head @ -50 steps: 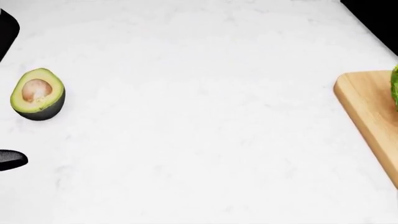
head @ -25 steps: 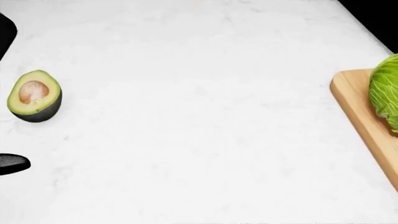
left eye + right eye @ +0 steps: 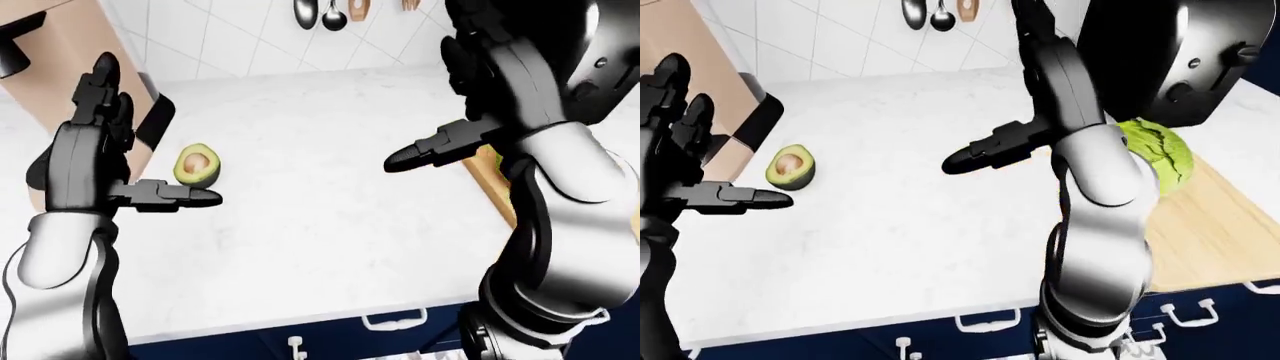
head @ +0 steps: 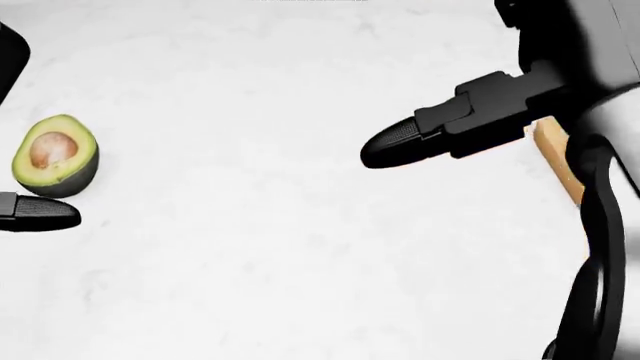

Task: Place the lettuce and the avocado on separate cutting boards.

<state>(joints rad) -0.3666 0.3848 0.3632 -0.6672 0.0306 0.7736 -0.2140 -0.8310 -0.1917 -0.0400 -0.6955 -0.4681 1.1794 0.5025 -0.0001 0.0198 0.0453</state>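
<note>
Avocado: a halved avocado (image 3: pixel 197 164), cut face and pit up, lies on the white counter (image 3: pixel 320 217); it sits just beyond the thumb tip of the left hand, near but apart from it.
Lettuce: the lettuce (image 3: pixel 1158 150) rests on the wooden cutting board (image 3: pixel 1210 225), just to the right of the right forearm, which hides its left part in the right-eye view.
Left hand: the left hand (image 3: pixel 100 135) is raised above the counter, fingers spread upward and thumb stretched toward the avocado; it holds nothing.
Right hand: the right hand (image 3: pixel 1040 82) is lifted high over the counter, fingers spread and pointing up, thumb jutting left; it holds nothing and is well apart from the avocado.
Open room: a broad bare stretch of counter lies between the two thumbs; nothing stands on it.
Edges: the counter's near edge runs below both arms, above dark blue drawers with white handles (image 3: pixel 980 322). The board's left edge passes under the right arm; its near corner reaches that counter edge.
Surroundings: a tiled wall (image 3: pixel 250 37) with hanging utensils (image 3: pixel 333 13) lies beyond both hands; a dark appliance (image 3: pixel 1170 52) stands behind the lettuce, right of the right hand.
</note>
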